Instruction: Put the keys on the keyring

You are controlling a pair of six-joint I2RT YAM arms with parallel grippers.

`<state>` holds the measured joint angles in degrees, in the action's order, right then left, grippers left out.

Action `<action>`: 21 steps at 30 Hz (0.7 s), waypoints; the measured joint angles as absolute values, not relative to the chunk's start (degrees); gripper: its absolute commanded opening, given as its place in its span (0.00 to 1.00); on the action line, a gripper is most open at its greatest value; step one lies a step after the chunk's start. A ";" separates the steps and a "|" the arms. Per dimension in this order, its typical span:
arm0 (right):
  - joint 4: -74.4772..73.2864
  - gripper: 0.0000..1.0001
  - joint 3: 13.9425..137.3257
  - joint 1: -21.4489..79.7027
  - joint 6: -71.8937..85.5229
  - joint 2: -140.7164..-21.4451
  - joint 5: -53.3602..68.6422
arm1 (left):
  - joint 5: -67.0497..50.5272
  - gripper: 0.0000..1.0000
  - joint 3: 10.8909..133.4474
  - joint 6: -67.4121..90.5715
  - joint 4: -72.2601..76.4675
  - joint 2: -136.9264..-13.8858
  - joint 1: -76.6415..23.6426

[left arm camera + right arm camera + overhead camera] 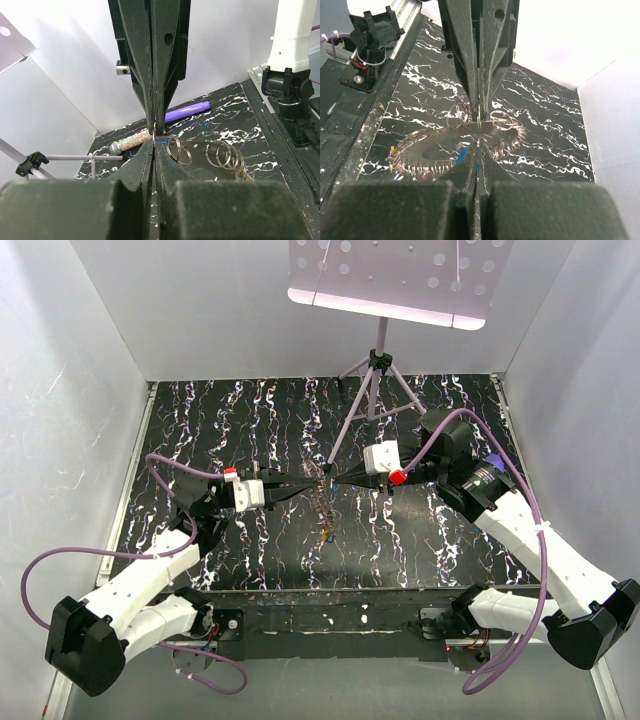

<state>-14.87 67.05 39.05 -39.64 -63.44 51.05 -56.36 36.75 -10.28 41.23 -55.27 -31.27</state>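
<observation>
The keyring (435,142) is a flat grey disc with many small wire rings along its edge. It hangs in the air between my two grippers, edge-on in the top view (322,508). My left gripper (312,480) is shut on the disc's upper edge, and also shows in its wrist view (154,138). My right gripper (336,478) is shut, tip to tip with the left one, and a blue key head (477,165) shows between its fingers. Another blue key head (463,152) lies beside its fingers. Red and yellow key heads (393,149) hang from the disc's far rim.
A purple pen-like stick (187,111) and a speckled glittery tube (131,142) lie on the black marbled table (440,540) beyond the grippers. A tripod stand (375,380) with a perforated plate stands at the back. White walls close in both sides.
</observation>
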 measured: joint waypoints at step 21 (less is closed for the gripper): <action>-13.08 0.01 67.05 39.44 -38.04 -63.44 52.14 | -56.38 0.00 36.23 -9.30 42.11 -56.05 -31.27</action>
<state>-13.08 67.05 39.44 -38.04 -63.44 52.14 -56.38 36.23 -9.30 42.11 -56.05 -31.27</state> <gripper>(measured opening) 0.023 0.013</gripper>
